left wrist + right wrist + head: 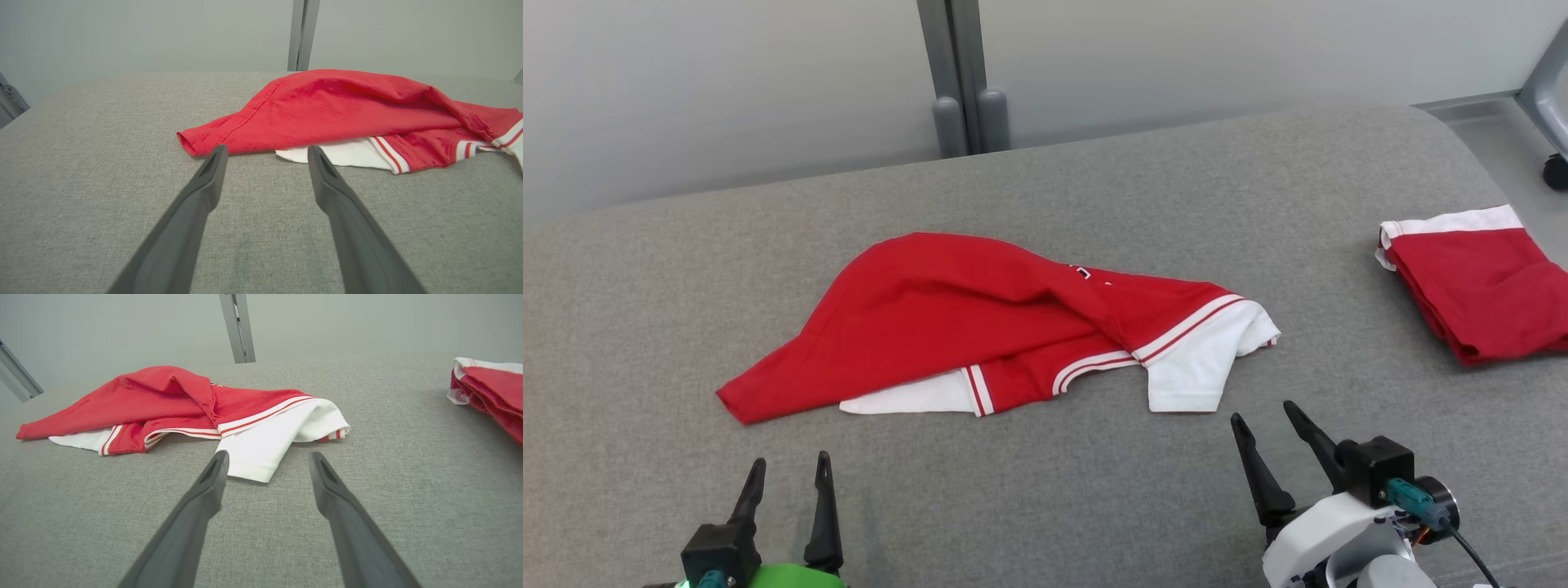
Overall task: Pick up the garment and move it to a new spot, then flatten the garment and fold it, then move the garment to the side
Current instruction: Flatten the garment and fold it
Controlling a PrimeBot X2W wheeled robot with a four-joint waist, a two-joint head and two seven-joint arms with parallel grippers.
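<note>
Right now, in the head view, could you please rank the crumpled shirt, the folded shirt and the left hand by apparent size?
1. Crumpled shirt, clearly largest.
2. Folded shirt, cut off by the picture's edge.
3. Left hand, smallest as shown; cropped and nearest the camera, so less sure.

Light is even, soft and bright. Shadows are faint, focus is sharp. Wrist views bend at the edges.

The left gripper [792,459] has two long, tapered dark fingers [825,514] on a black block [719,551] with a teal plug [711,578] above a bright green shell [784,576]. The right gripper [1262,411] looks alike — teal connector [1409,496], thin black cable [1470,551] — on a glossy white casing [1319,535].
</note>
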